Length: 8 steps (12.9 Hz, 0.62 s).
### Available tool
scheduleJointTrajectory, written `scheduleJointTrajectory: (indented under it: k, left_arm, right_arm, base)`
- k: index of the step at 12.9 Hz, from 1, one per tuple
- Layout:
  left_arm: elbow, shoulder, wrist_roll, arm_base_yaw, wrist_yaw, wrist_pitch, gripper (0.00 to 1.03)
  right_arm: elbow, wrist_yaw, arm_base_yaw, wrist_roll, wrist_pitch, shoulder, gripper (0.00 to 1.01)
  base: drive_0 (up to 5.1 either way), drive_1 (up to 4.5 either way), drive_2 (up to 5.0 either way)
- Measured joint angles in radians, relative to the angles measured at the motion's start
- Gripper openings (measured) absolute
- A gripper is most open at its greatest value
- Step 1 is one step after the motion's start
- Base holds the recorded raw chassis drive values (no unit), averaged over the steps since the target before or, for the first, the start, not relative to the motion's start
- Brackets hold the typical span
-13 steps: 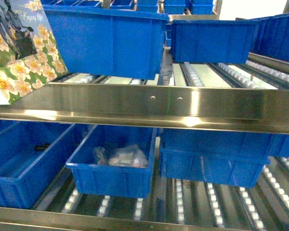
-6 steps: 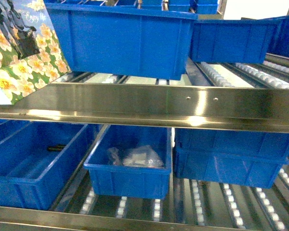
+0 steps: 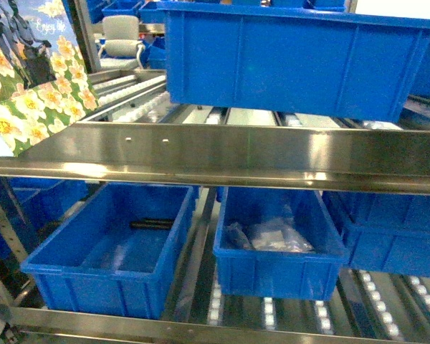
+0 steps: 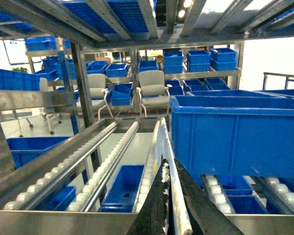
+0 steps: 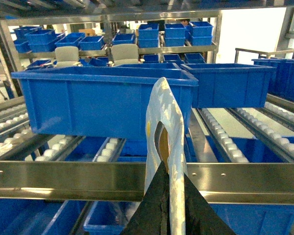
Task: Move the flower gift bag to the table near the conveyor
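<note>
The flower gift bag (image 3: 30,86), printed with white and yellow blossoms, hangs at the upper left of the head view, in front of the conveyor (image 3: 129,92) with its rows of white rollers in steel rails. My left gripper (image 4: 167,169) is shut on the bag's thin white edge (image 4: 179,217). My right gripper (image 5: 172,171) is shut on another edge of the bag (image 5: 161,105), which rises in a loop above its black fingers. Neither gripper shows in the head view. The table is out of view.
A steel rail (image 3: 272,154) crosses the head view at mid height. A large blue bin (image 3: 294,57) sits on the rollers above it, and more blue bins (image 3: 115,251) sit on the level below. Two chairs (image 4: 152,93) and stacked bins stand behind the rack.
The head view has slid left along the rack: bins and rail holes moved right in the picture and a chair came into sight. The bag keeps its place in the view.
</note>
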Motion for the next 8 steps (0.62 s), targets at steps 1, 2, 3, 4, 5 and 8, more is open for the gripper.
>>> scheduleJointTrajectory:
  k: [1,2,3,4,5,8]
  left_arm:
    - [0.000,0.000,0.000,0.000,0.000,0.000,0.02]
    - [0.000,0.000,0.000,0.000,0.000,-0.001,0.02]
    - [0.000,0.000,0.000,0.000,0.000,0.001,0.02]
    - [0.000,0.000,0.000,0.000,0.000,0.000,0.02]
    - [0.000,0.000,0.000,0.000,0.000,0.000,0.02]
    - [0.000,0.000,0.000,0.000,0.000,0.000,0.02]
  right_arm:
    - [0.000,0.000,0.000,0.000,0.002,-0.001,0.02]
    - [0.000,0.000,0.000,0.000,-0.001,0.000,0.02]
    - [0.000,0.000,0.000,0.000,0.003,0.000,0.02]
    - [0.000,0.000,0.000,0.000,-0.001,0.000,0.02]
    - [0.000,0.000,0.000,0.000,0.002,0.000,0.02]
    - [0.000,0.000,0.000,0.000,0.003,0.000,0.02]
  base:
    - [-4.8,2.57,2.6]
    - [-4.9,2.51,2.5]
    - [-5.0,2.44,2.4]
    - [-5.1,2.34,2.3]
    - [-5.0,2.39,2.4]
    - [-4.9,2.44,2.4]
